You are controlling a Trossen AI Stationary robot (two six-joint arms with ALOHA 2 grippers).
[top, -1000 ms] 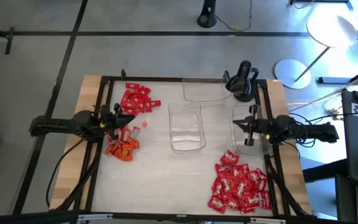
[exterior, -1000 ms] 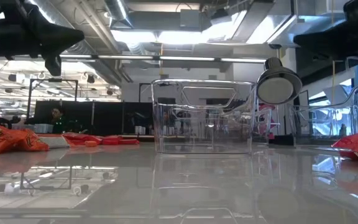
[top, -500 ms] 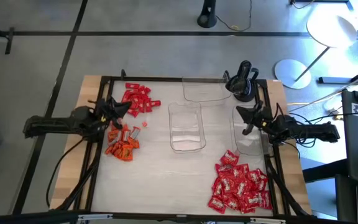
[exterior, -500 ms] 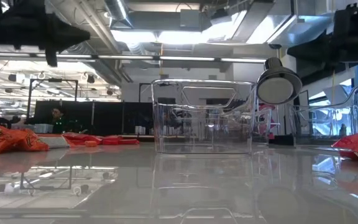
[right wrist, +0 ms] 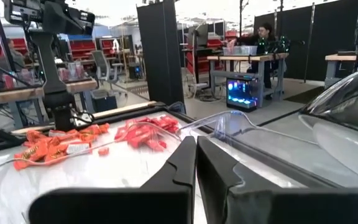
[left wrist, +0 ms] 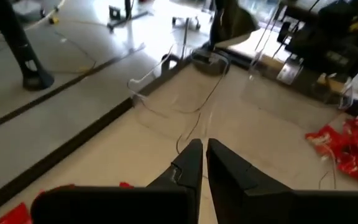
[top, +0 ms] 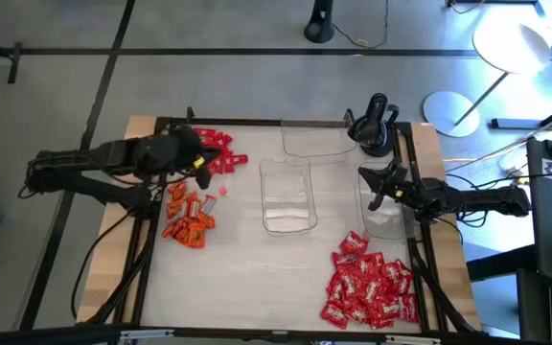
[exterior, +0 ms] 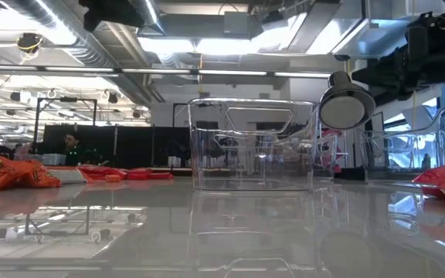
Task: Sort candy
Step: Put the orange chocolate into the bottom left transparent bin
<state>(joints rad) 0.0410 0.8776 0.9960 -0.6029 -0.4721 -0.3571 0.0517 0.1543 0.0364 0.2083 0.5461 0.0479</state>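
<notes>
Left gripper point(top: 200, 161) raised, swung over red candy point(top: 211, 151); right gripper point(top: 370, 188) level. Fingers pressed together, empty.

Candy point(top: 367, 290) is heaped lower right; plain red and orange piles are seen left of centre.

Bright overall: cold blue-white light washes in from beyond the counter's point(top: 257, 268) far right corner in the high view, w/ the floor there nearly blown out, & ceiling strip lights glare hard in the low view. Counter surface is glossy, so the low view shows mirror reflections of the clear trays point(exterior: 252, 144), w/ the arms overhead as dark silhouettes. Left wrist view is soft/blurred throughout; right wrist view is sharper, its near foreground out of focus.
</notes>
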